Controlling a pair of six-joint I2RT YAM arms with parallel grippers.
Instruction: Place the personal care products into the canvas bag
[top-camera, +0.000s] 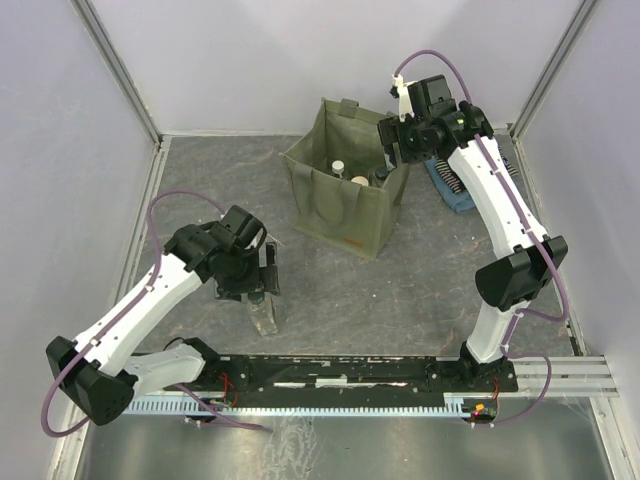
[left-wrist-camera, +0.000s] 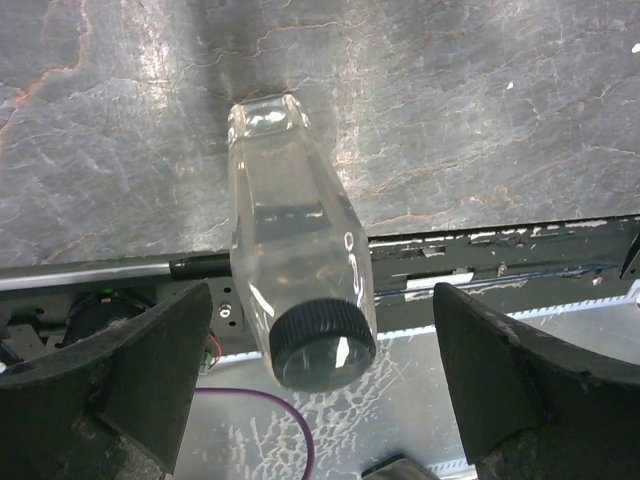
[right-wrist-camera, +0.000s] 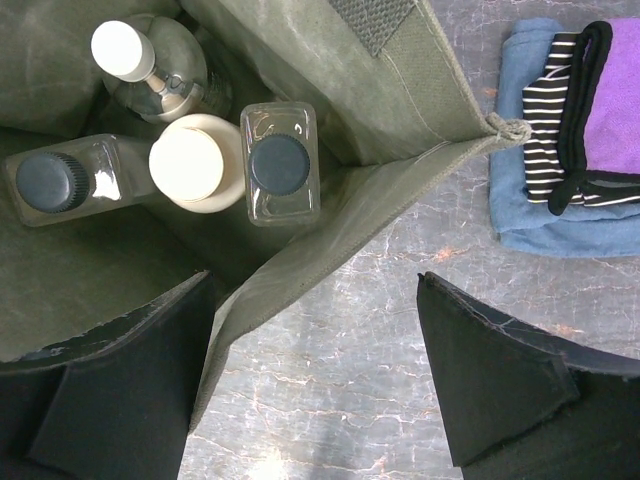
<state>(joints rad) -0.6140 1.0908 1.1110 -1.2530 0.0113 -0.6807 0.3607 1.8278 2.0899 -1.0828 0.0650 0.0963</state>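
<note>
A clear rectangular bottle (top-camera: 266, 317) with a dark cap stands upright on the table near the front rail. My left gripper (top-camera: 262, 280) hovers over it, open; in the left wrist view the bottle (left-wrist-camera: 300, 260) rises between the wide-apart fingers (left-wrist-camera: 150, 370) without touching them. The olive canvas bag (top-camera: 340, 205) stands at the back centre. My right gripper (top-camera: 400, 140) is open and empty over its right rim (right-wrist-camera: 400, 175). Inside the bag are a nozzle-topped bottle (right-wrist-camera: 150, 65), a cream jar (right-wrist-camera: 195, 160) and two clear dark-capped bottles (right-wrist-camera: 281, 165) (right-wrist-camera: 60, 182).
A folded blue, striped and purple cloth (right-wrist-camera: 560, 130) lies on the table right of the bag, under the right arm (top-camera: 450, 190). The black front rail (top-camera: 340, 375) runs just in front of the standing bottle. Grey walls enclose the table on three sides.
</note>
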